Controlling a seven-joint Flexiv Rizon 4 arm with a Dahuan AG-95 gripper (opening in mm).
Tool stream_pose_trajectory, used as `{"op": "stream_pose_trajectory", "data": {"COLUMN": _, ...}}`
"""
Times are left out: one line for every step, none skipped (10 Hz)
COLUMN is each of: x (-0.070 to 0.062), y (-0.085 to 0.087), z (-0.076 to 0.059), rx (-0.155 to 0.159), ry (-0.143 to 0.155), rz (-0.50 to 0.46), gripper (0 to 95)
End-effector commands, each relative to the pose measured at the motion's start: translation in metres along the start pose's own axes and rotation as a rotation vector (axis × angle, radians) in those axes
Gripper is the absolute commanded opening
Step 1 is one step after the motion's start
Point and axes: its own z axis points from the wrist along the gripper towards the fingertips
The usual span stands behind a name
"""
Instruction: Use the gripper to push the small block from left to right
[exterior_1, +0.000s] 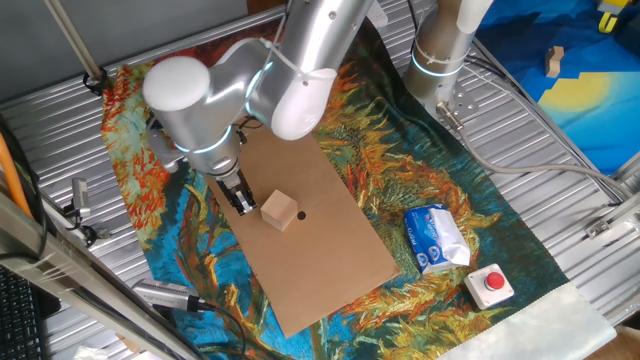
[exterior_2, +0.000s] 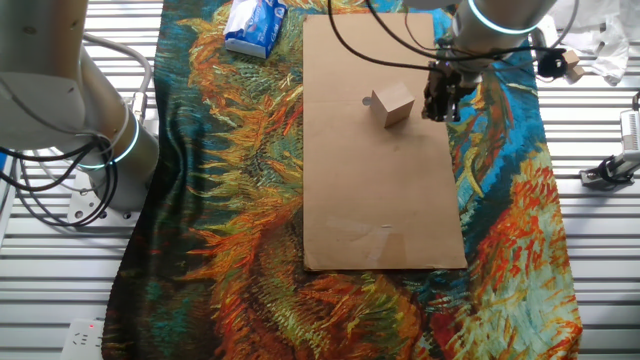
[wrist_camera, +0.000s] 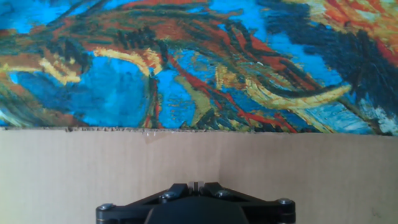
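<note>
The small block (exterior_1: 281, 211) sits on the board (exterior_1: 330, 260), with the gripper (exterior_1: 243, 203) just beside it on its left. The board lies on the cloth (exterior_1: 420, 150). A packet (exterior_1: 436, 238) and button box (exterior_1: 491, 285) lie right of the board.

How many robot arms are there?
2. One arm reaches over the brown board, its gripper beside the small block. The other arm stands upright at the cloth's edge.

brown cardboard board (exterior_1: 318, 232) lies flat on painted cloth (exterior_1: 430, 160) | cloth covers ribbed metal table (exterior_1: 560, 180) | blue-white tissue pack (exterior_1: 436, 238) on cloth beside board | red-button box (exterior_1: 490, 285) near tissue pack | small wooden piece (exterior_1: 555, 60) on blue sheet, well apart
</note>
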Motion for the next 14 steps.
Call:
{"op": "stream_pose_trajectory", "data": {"x": 0.001, "y": 0.0, "z": 0.0, "rx": 0.0, "ry": 0.0, "rz": 0.004, "gripper": 0.0}}
{"op": "stream_pose_trajectory", "data": {"x": 0.001, "y": 0.0, "z": 0.0, "rx": -0.001, "ry": 0.002, "rz": 0.0, "gripper": 0.0}}
{"op": "stream_pose_trajectory", "data": {"x": 0.001, "y": 0.0, "z": 0.0, "rx": -0.001, "ry": 0.002, "rz": -0.003, "gripper": 0.0}}
{"op": "stream_pose_trajectory", "data": {"x": 0.001, "y": 0.0, "z": 0.0, "rx": -0.002, "ry": 0.005, "rz": -0.009, "gripper": 0.0}}
{"op": "stream_pose_trajectory", "data": {"x": 0.001, "y": 0.0, "z": 0.0, "rx": -0.004, "ry": 0.005, "rz": -0.006, "gripper": 0.0}}
{"op": "stream_pose_trajectory", "data": {"x": 0.001, "y": 0.0, "z": 0.0, "rx": -0.006, "ry": 0.002, "rz": 0.005, "gripper": 0.0}}
{"op": "stream_pose_trajectory", "data": {"x": 0.001, "y": 0.0, "z": 0.0, "rx": -0.006, "ry": 0.002, "rz": 0.005, "gripper": 0.0}}
{"op": "stream_pose_trajectory", "data": {"x": 0.001, "y": 0.0, "z": 0.0, "rx": -0.006, "ry": 0.002, "rz": 0.009, "gripper": 0.0}}
{"op": "stream_pose_trajectory", "data": {"x": 0.001, "y": 0.0, "z": 0.0, "rx": -0.009, "ry": 0.002, "rz": 0.016, "gripper": 0.0}}
{"op": "stream_pose_trajectory", "data": {"x": 0.001, "y": 0.0, "z": 0.0, "rx": -0.009, "ry": 0.002, "rz": 0.018, "gripper": 0.0}}
{"op": "stream_pose_trajectory", "data": {"x": 0.006, "y": 0.004, "z": 0.001, "rx": -0.009, "ry": 0.002, "rz": 0.026, "gripper": 0.0}}
{"op": "stream_pose_trajectory", "data": {"x": 0.01, "y": 0.007, "z": 0.002, "rx": -0.009, "ry": 0.002, "rz": 0.031, "gripper": 0.0}}
{"op": "stream_pose_trajectory", "data": {"x": 0.013, "y": 0.01, "z": 0.004, "rx": -0.008, "ry": 0.001, "rz": 0.036, "gripper": 0.0}}
{"op": "stream_pose_trajectory", "data": {"x": 0.016, "y": 0.013, "z": 0.005, "rx": -0.009, "ry": 0.002, "rz": 0.04, "gripper": 0.0}}
